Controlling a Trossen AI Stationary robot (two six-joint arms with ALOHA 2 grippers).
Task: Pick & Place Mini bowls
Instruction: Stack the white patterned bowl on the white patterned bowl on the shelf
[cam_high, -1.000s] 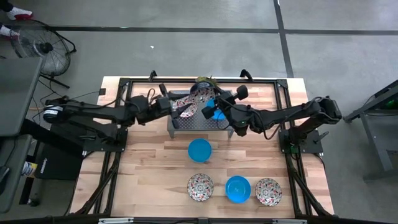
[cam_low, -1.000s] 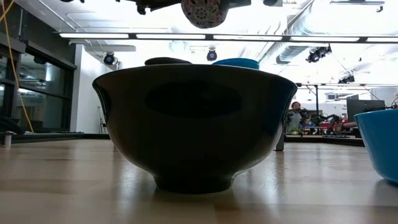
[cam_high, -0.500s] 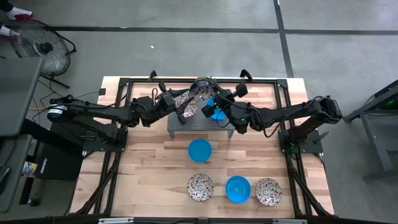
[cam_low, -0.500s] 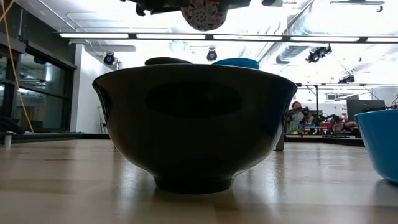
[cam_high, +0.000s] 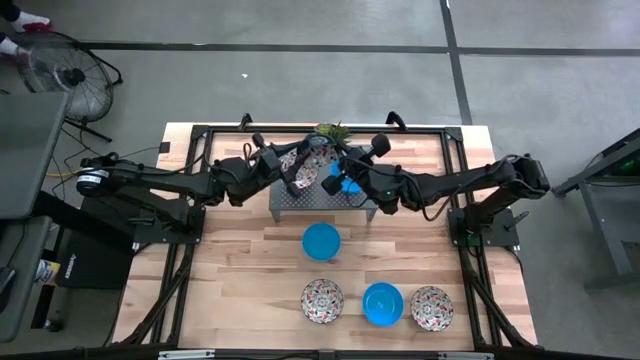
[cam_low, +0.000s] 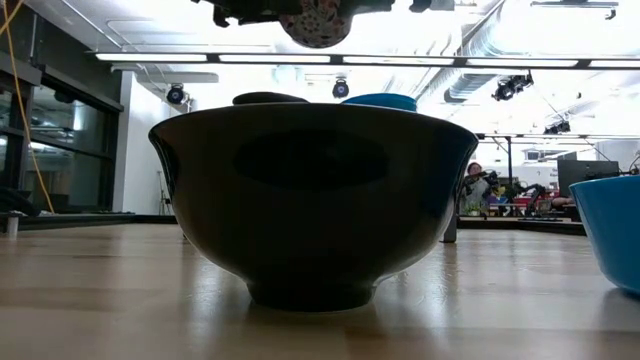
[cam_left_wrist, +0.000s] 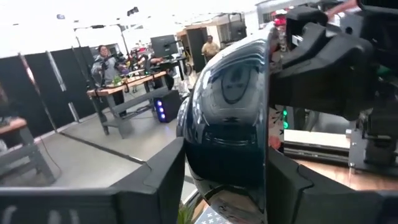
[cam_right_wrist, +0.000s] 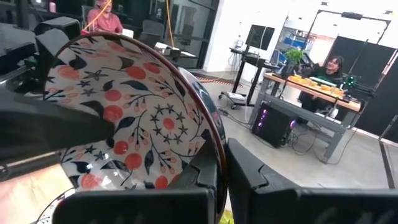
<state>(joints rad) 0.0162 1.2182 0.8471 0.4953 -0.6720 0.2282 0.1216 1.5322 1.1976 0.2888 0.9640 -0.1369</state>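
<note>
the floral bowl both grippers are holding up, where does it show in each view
High view: the floral bowl sits top centre, above the rack, between the left gripper and right gripper.
Low view: at the top edge, centre, hanging over the big dark bowl.
Left wrist view: its dark glossy outside fills the middle.
Right wrist view: its patterned inside fills the left.
Shared landmark: the bowl's rim, pinched by the right gripper.

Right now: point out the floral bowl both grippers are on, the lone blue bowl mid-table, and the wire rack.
floral bowl (cam_right_wrist: 134, 121), right wrist view, patterned inside.
lone blue bowl (cam_high: 321, 240), high view, centre of its inside.
wire rack (cam_high: 300, 197), high view, mesh top near its front edge.
</note>
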